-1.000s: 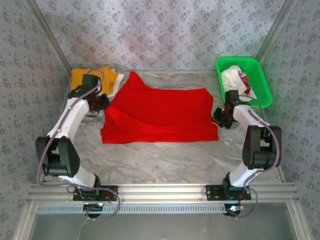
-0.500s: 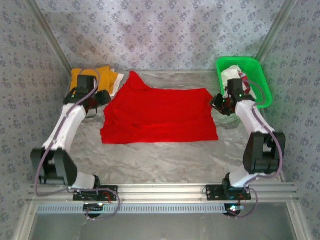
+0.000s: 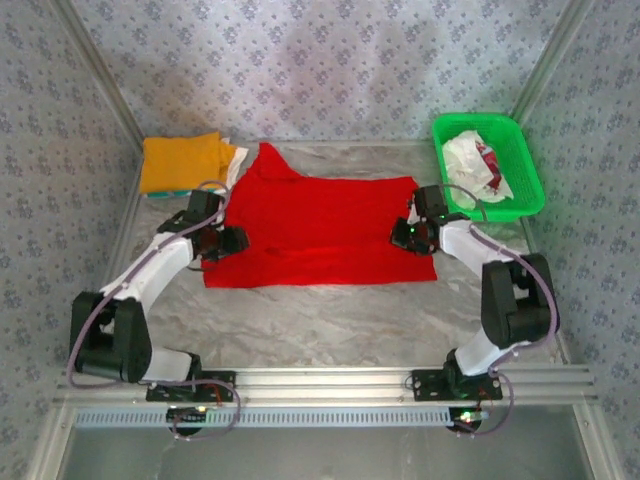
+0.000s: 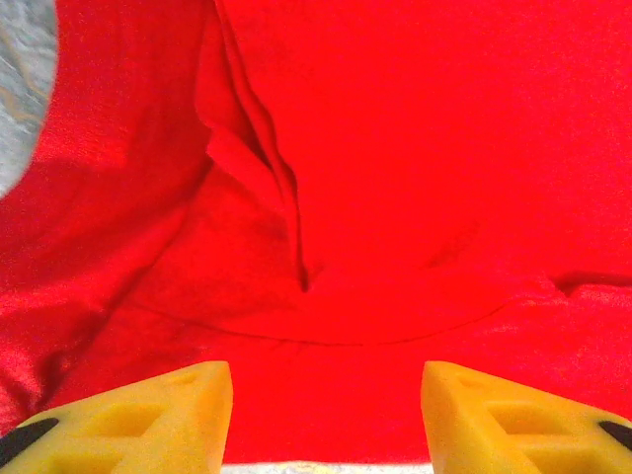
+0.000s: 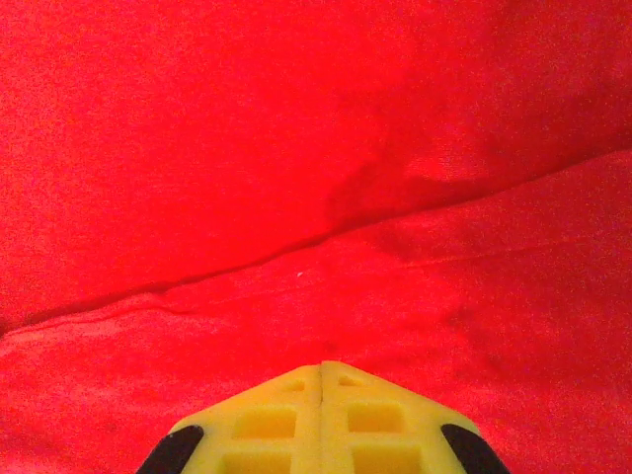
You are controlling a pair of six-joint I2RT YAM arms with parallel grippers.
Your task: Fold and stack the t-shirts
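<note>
Red t-shirt [image 3: 320,230]: plain bright red, spread out mid-surface [image 3: 330,320], roughly rectangular, with one pointed flap sticking out at its far-left corner. Left third is rumpled. The left wrist view shows a raised crease running down the cloth and a curved seam below it. The right wrist view shows one long fold line running diagonally across otherwise smooth cloth.

Other tees:
- The orange-yellow t-shirt [image 3: 180,162] lies folded just off the red shirt's far-left corner, with a white edge [image 3: 238,160] peeking out on the side facing the shirt.
- The white t-shirt with red marks [image 3: 476,165] sits crumpled in the green basket [image 3: 527,170], off the red shirt's far-right corner.

Left tool [image 3: 228,243]: at the red shirt's left edge, low over it. Its yellow pads [image 4: 148,415] are spread wide with nothing gripped, just red cloth beyond them.

Right tool [image 3: 405,234]: over the red shirt's right edge. Its pads [image 5: 286,415] are pressed together with no gap and no cloth visible between them.

Compared with 0.5 s ago:
- The left tool has moved off the orange-yellow shirt to the red shirt's left edge.
- The right tool has moved from beside the basket in onto the red shirt's right edge.
- The red shirt's outline looks unchanged.
</note>
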